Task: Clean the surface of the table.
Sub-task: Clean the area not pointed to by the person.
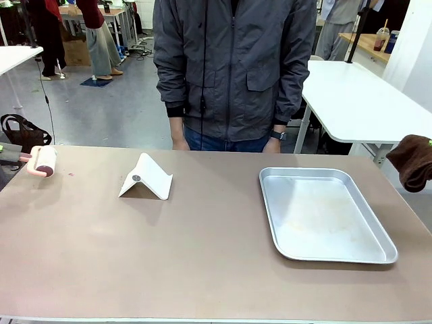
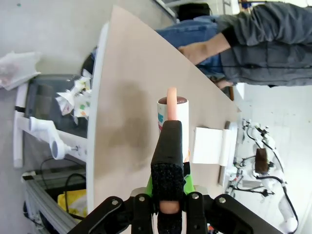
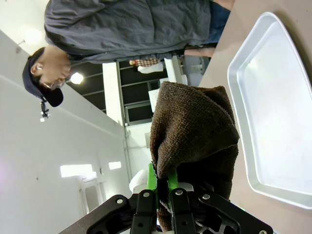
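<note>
The bench point(image 1: 202, 263) is smooth and matt, the tray point(image 1: 324, 216) shiny bare metal, the stand point(image 1: 152, 181) smooth white plastic, the roller handle point(image 2: 171, 98) pink plastic, the cloth point(image 3: 195, 122) coarse brown woven fabric.

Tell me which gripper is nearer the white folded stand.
Left. The left gripper, holding the lint roller, is at the left edge of the table, left of the white stand. The right gripper, holding a brown cloth, is off the right edge, with the tray between.
</note>
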You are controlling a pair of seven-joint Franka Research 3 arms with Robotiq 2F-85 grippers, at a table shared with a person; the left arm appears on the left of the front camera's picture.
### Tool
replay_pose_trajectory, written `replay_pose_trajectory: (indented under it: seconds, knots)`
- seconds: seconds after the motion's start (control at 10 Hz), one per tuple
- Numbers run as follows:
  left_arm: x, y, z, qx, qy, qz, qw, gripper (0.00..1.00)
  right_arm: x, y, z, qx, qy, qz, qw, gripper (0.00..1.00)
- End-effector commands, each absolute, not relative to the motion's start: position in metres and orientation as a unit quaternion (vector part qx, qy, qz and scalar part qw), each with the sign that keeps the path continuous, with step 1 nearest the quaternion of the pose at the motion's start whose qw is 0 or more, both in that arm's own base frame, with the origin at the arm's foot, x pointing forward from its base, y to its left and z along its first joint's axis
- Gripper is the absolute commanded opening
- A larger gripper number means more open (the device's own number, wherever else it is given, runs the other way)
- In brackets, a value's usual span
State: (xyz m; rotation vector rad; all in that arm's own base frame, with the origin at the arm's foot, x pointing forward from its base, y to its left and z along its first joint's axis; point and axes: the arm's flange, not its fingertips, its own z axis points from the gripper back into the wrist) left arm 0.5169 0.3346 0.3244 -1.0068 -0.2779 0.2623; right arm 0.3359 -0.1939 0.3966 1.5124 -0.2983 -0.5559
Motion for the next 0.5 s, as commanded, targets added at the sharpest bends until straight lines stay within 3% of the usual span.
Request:
replay_pose_trajectory:
  seconds: [0.0, 0.4]
  knots:
    - [0.508, 0.325, 0.317, -0.453, -0.141, 0.119, 0.872, 0.22, 0.336, -0.193, 0.402, 0.678, -0.134, -0.241, 0.682, 0.09]
    - [0.510, 0.317, 0.306, -0.452, -0.097, 0.119, 0.879, 0.22, 0.336, -0.193, 0.402, 0.678, -0.134, -0.241, 0.682, 0.09]
